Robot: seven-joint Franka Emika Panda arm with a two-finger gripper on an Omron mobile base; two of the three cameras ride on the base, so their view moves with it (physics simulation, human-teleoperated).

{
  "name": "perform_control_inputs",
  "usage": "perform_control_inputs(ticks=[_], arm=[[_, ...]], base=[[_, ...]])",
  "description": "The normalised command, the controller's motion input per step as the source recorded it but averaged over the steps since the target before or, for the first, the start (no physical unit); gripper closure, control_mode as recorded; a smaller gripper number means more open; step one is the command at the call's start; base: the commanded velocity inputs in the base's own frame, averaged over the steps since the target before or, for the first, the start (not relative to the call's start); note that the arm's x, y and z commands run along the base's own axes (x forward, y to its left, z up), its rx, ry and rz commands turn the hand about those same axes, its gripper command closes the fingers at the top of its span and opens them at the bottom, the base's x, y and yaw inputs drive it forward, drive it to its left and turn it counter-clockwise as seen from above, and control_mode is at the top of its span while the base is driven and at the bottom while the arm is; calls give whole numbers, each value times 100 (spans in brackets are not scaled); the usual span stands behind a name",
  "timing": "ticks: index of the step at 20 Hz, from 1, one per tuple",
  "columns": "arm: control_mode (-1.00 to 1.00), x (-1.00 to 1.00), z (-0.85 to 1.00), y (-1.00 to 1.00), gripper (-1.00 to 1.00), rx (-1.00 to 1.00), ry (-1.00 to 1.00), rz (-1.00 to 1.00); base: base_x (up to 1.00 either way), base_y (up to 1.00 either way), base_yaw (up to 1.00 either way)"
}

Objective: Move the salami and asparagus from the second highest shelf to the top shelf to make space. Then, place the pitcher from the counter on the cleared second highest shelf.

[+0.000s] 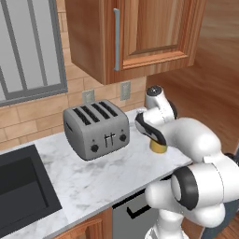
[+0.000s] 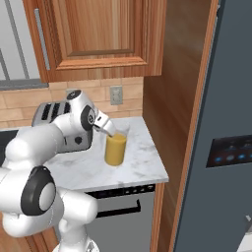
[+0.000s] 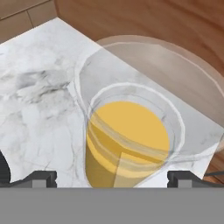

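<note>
The pitcher [image 2: 115,150] stands upright on the counter [image 2: 142,160] near its right end; it is mustard yellow below, with a clear rim above. My gripper [image 2: 112,133] hangs just above its rim, tilted down toward it. In the hand view the pitcher [image 3: 127,140] lies straight below, between my open fingertips [image 3: 41,177], and nothing is held. In the left base view my hand [image 1: 156,139] covers most of the pitcher [image 1: 158,148]. The salami, the asparagus and the shelves are out of view.
A grey toaster [image 1: 95,130] stands left of the pitcher. A dark sink [image 1: 18,186] lies further left. A wooden wall cabinet [image 1: 130,32] hangs overhead. A wooden side panel [image 2: 172,123] and the dark grey fridge door [image 2: 226,123] rise to the right.
</note>
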Motion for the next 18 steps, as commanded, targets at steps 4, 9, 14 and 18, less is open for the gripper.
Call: perform_control_inputs(ticks=[4, 9, 14, 18], arm=[[-100, -5, -54, 0, -100, 0, -3, 0], [-100, -27, -54, 0, -100, 0, -6, 0], [-100, -42, -48, 0, -100, 0, -7, 0], [-100, -39, -45, 0, -100, 0, -9, 0]], base=[[0, 0, 0], [0, 0, 0], [0, 0, 0], [0, 0, 0]])
